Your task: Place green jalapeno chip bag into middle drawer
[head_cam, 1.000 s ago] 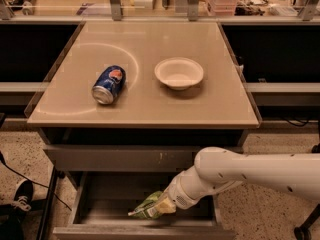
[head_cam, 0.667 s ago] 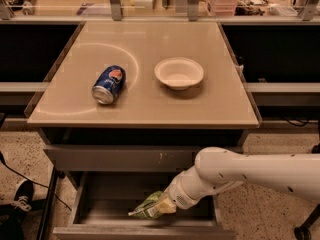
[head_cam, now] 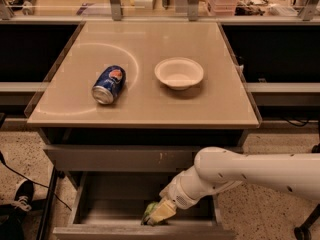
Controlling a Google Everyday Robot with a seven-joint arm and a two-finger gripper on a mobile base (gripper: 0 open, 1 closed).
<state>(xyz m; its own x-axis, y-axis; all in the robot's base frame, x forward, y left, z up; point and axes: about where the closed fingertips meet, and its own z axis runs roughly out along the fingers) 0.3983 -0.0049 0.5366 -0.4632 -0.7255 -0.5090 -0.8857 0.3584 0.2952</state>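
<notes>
Where the floor shows, far left: a black shoe (head_cam: 20,196) with a pale sole, where it was a second ago.
Can: a blue soda can (head_cam: 109,84) lies on its side on the left half of the beige table top (head_cam: 150,109), silver end toward the camera; it has not moved.
Drawer: the wide, shallow grey metal middle drawer (head_cam: 107,207) stands pulled out beneath a flat grey drawer front (head_cam: 115,157), its floor bare left of the bag.
Bag: the crumpled light-green foil chip bag (head_cam: 149,215) is inside the drawer, close behind the front lip. It sits lower than a second ago and juts out less to the left.
Tool: the gripper (head_cam: 161,212) is down in the drawer, touching the bag's right side. It has opened and let go of the bag.
Bowl: a round white bowl (head_cam: 179,73) stands upright right of the can, well apart from it, unmoved.
Arm: a white, rounded robot arm (head_cam: 250,170) enters from the right edge, bends under the table's front and slants down-left. Its elbow is where it was.
</notes>
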